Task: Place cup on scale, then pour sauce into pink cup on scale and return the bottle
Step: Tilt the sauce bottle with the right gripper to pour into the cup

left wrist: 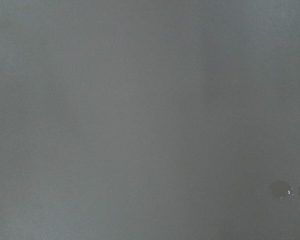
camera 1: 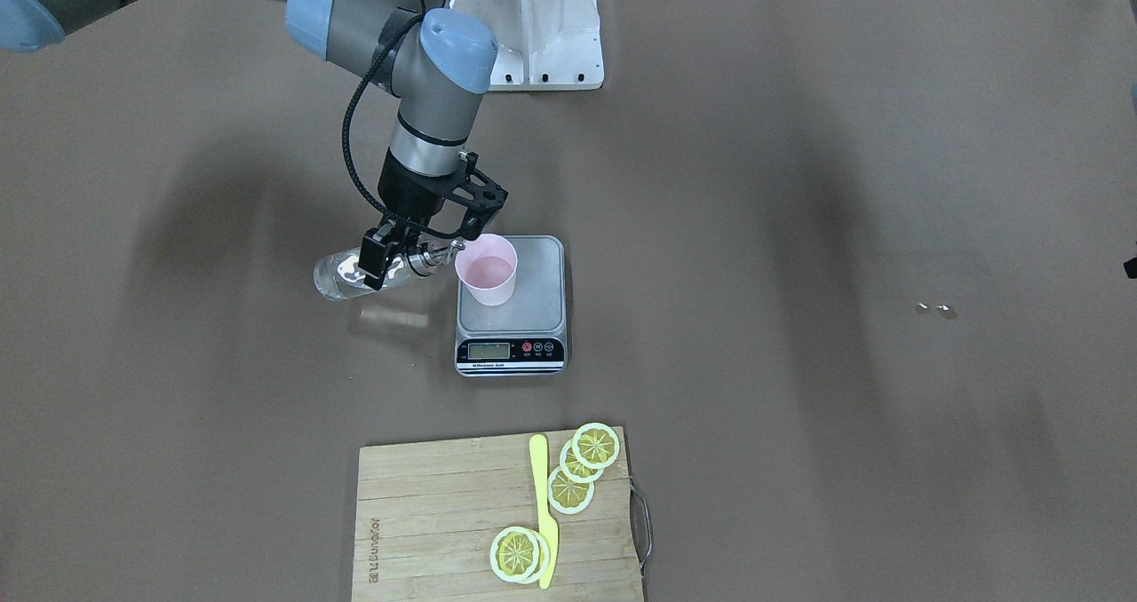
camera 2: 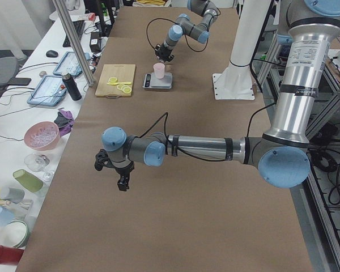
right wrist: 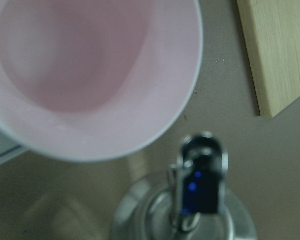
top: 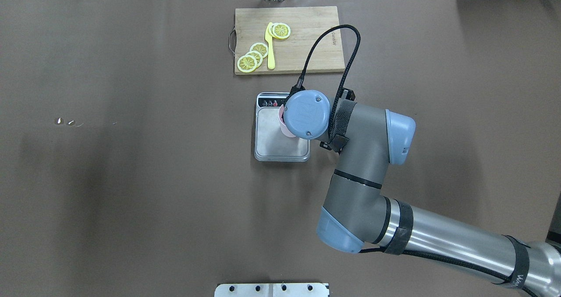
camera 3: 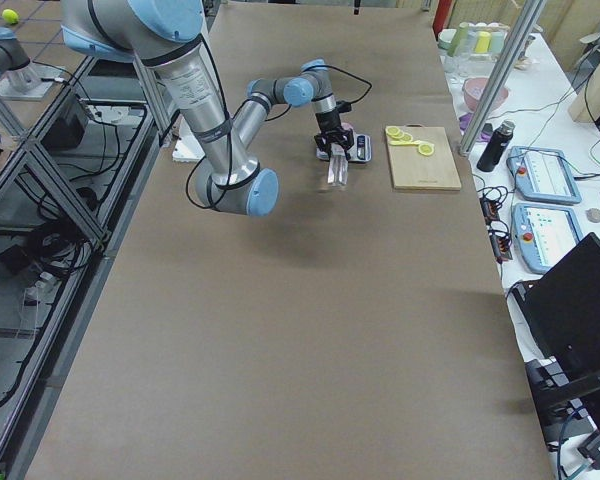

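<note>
While right gripper clamps the bottle near-horizontal, spout sits right at rim edge of cup on scale. Sauce may miss, or spout tips cup. Left gripper is empty; can't tell if it's open or closed.

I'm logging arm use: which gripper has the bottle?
The right gripper: it clamps the tilted bottle beside the cup on the scale. The left gripper hangs far away, over the table.

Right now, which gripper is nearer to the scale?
The right. The right gripper holds the bottle tipped toward the cup, just beside the scale. The left gripper hangs over bare table, far off toward the robot's left end.
</note>
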Motion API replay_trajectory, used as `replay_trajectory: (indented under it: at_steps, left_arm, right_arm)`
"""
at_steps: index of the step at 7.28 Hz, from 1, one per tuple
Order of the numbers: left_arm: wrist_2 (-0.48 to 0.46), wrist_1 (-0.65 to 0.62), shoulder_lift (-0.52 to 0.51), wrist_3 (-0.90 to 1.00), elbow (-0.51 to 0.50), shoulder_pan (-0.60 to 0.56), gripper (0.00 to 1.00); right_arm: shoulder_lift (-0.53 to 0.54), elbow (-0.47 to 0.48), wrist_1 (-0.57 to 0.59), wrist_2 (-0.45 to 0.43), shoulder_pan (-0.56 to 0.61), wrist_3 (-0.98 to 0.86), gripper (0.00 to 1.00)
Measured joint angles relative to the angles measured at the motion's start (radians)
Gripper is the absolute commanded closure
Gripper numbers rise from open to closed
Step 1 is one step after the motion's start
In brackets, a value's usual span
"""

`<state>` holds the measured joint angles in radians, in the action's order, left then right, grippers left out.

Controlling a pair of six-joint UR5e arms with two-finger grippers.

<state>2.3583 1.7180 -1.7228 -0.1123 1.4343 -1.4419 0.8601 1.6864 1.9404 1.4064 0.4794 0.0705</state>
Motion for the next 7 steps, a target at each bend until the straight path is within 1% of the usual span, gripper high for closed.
replay_trajectory:
  at_steps: [3, 7]
  left_arm:
    - [-0.002, -0.006, 0.001, -0.004, 0.000, 0.000, 0.02]
    - [-0.009, -0.009, -0.006, -0.009, -0.002, 0.001, 0.02]
  right_arm:
    - [-0.015, 0.007, 0.079, -0.019, -0.002, -0.001, 0.37]
    - [-0.056, 0.012, 0.229, -0.043, -0.002, -0.001, 0.37]
